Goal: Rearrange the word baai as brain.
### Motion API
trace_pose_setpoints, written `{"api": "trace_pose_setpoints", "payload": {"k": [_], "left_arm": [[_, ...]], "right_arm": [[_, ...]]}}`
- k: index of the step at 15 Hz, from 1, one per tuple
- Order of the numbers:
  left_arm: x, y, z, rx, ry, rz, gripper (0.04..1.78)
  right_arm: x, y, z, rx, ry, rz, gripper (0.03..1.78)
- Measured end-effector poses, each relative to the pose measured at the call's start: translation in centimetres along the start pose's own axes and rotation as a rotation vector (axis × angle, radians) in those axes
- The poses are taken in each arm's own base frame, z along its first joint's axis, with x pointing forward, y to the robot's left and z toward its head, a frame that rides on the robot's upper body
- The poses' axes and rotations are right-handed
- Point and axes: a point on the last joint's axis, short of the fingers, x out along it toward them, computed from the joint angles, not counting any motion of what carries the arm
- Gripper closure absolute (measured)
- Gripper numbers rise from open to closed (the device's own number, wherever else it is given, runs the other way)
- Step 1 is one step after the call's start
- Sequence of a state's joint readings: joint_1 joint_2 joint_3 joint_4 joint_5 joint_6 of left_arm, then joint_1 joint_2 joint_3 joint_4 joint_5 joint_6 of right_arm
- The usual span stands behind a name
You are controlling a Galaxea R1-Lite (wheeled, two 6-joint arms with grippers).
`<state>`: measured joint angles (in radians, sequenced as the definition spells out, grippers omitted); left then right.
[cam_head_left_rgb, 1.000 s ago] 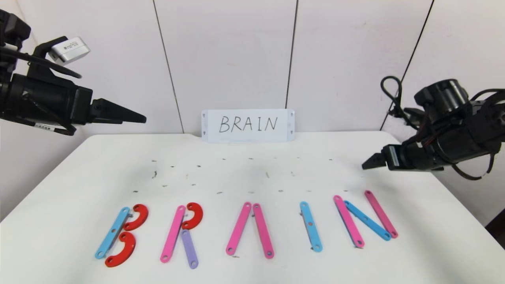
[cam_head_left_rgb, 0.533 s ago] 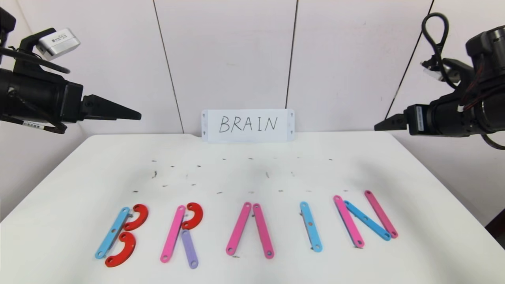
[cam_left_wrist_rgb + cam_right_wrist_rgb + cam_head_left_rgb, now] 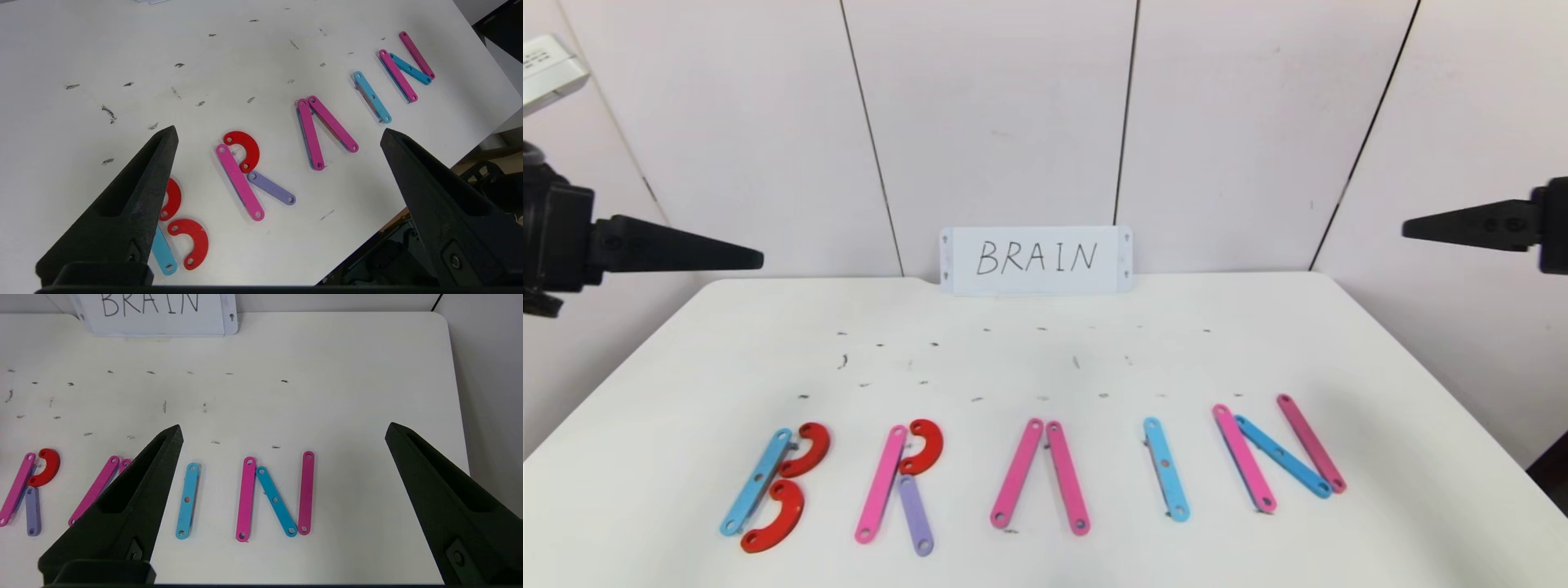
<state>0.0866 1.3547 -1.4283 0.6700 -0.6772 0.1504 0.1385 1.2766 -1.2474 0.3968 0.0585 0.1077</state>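
Note:
The plastic letters lie in a row near the table's front edge. At the left, a light-blue bar and two red curves form a B. Then a pink bar, a red curve and a purple bar form an R. Two pink bars form an A without a crossbar. One blue bar is the I. Two pink bars and a blue diagonal form the N. My left gripper and right gripper hover high at the sides, both open and empty.
A white card with BRAIN handwritten in black leans against the wall at the table's back. The white table carries small dark scuff marks in its middle. The table's right edge borders a white wall.
Both arms have drawn back outward. The right gripper rose from low over the table's right side to high at the right edge. The left gripper slid left. The letters have not moved.

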Motion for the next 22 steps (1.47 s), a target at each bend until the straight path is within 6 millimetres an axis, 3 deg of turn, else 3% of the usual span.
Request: {"api": "trace_pose_setpoints", "payload": {"k": [5,10,15,17,22], "left_arm": [[-5.2,-4.7,-4.8,0.027,-0.059,0.122,0.08],[-10.0,-8.9,-10.8,0.03,-0.187,0.366,0.08],[-13.6,-12.0,-16.7,0.038,-0.357,0.639,0.08],[-14.5,-12.8,-18.5,0.046,-0.412,0.703,0.08],[-16.6,-13.5,-21.6,0.076,-0.402,0.607,0.08]], "right_arm": [[-8.3,-0.1,-5.2,-0.011,-0.122,0.007,0.07],[-14.3,-0.5,-11.2,-0.02,-0.278,-0.019,0.07],[-17.3,-1.0,-16.6,-0.031,-0.417,-0.124,0.07],[-17.9,-1.2,-17.3,-0.019,-0.473,-0.215,0.07],[-18.6,-0.8,-18.4,-0.027,-0.525,-0.299,0.07]]}}
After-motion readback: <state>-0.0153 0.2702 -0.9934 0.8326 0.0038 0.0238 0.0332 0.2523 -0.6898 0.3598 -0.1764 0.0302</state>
